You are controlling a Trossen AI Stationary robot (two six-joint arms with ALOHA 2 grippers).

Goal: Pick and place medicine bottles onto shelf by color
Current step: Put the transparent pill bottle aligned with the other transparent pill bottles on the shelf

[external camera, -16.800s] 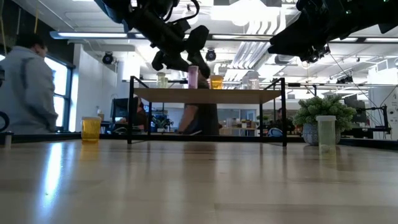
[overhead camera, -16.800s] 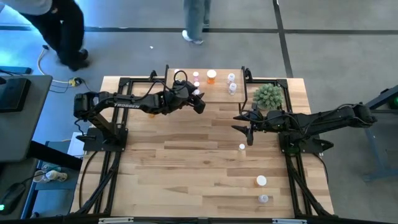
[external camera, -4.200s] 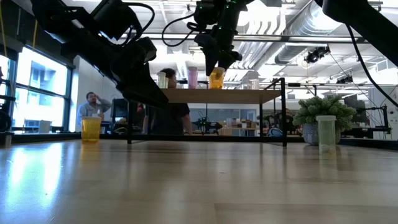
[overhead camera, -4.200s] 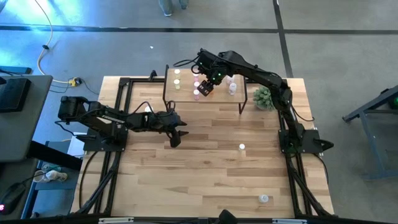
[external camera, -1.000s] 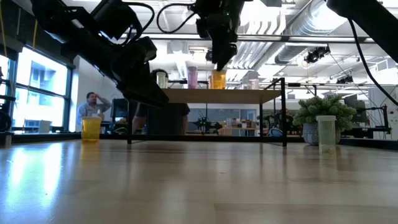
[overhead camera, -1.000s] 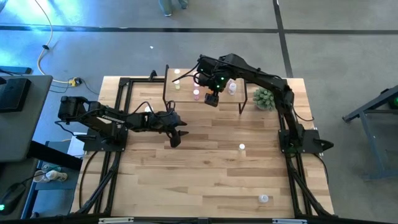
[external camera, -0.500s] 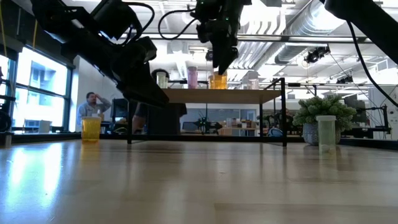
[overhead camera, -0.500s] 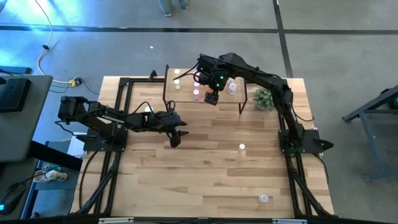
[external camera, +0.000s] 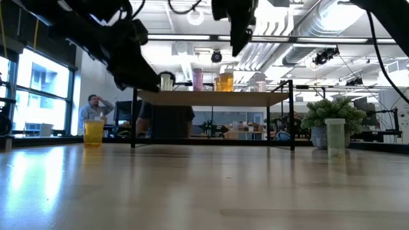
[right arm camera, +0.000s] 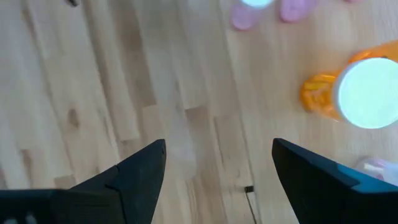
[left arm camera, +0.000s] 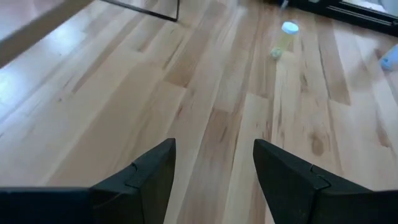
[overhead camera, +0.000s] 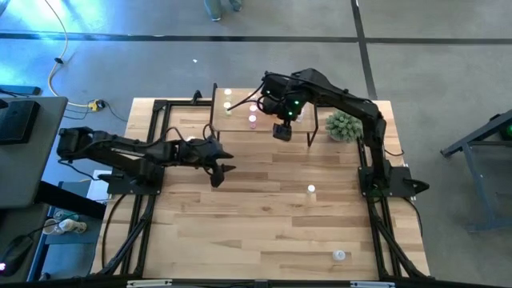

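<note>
The shelf stands at the table's far middle with several medicine bottles on it: a pale one, a pink one, an orange one and a clear one. My right gripper hangs open and empty above the shelf's near edge; its wrist view shows the orange bottle and pink bottles below. My left gripper is open and empty over the table's left middle. A yellowish bottle stands on the table ahead of it.
Two small bottles stand on the table's right half. A green plant sits right of the shelf. In the low view a yellow bottle shows at the left and a clear one at the right. People are in the room beyond.
My right gripper has risen and gone a little toward the table's right edge, away from the orange bottle, which stays upright on the shelf. My left gripper has risen and drawn back a little toward the table's left edge. Both stay open.
</note>
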